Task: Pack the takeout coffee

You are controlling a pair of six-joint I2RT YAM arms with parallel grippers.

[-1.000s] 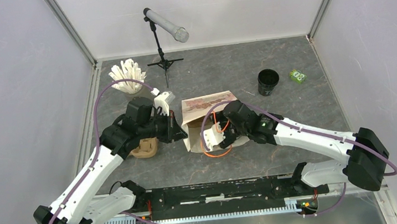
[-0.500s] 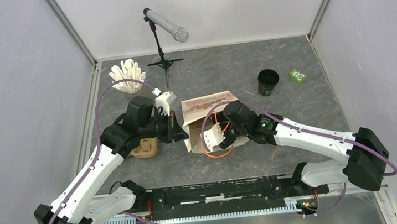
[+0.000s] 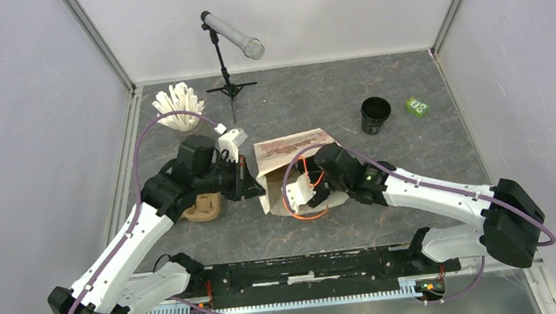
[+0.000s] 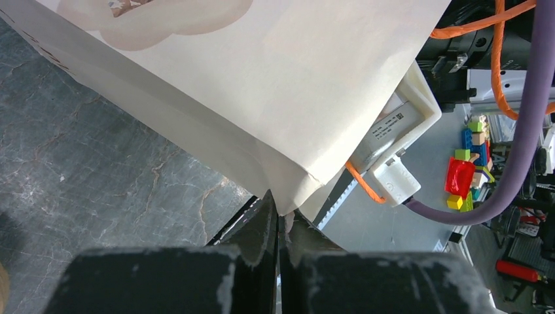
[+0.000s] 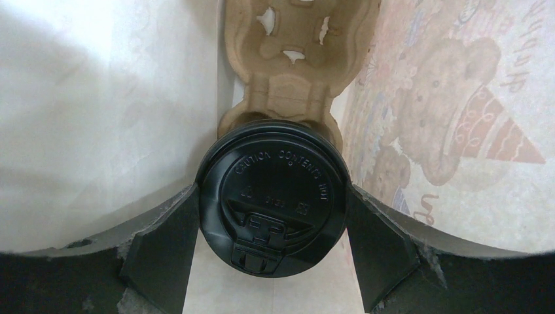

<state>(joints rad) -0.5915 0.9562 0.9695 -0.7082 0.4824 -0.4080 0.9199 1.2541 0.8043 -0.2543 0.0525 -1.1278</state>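
The right gripper (image 5: 271, 209) stands wide, its two black fingers (image 5: 163, 252) pressed against either side of the takeout coffee (image 5: 273, 190), which it holds inside the paper bag (image 5: 98, 98). Only the round black lid (image 5: 275, 163) shows. The cup body beneath is hidden, and I cannot tell whether it sits in the pulp carrier (image 5: 298, 59) just behind it or only touches it. The left gripper (image 4: 278, 212) is closed tight on a corner of the bag's mouth, and the pinched paper is lost between the tips. From above the coffee is out of sight, covered by the right wrist and the bag's upper wall.

Compared with a second ago, the right wrist has shifted slightly toward the arm bases. The left arm and the bag lie as they did.

The lid is glossy moulded plastic with raised lettering and a sip tab. The carrier is rough brown pulp with cut-outs. The bag is pale matte paper, one wall printed with a bear in a party hat. The fingers are matte black, scuffed pale at the edges.

The table (image 3: 387, 184) is dark grey with marble-like veins. Further out on it are a second pulp carrier (image 3: 206, 207) by the left arm, an open black cup (image 3: 376, 114), a small green packet (image 3: 416, 106), a cup of white sticks (image 3: 177, 105) and a microphone on a stand (image 3: 233, 37)
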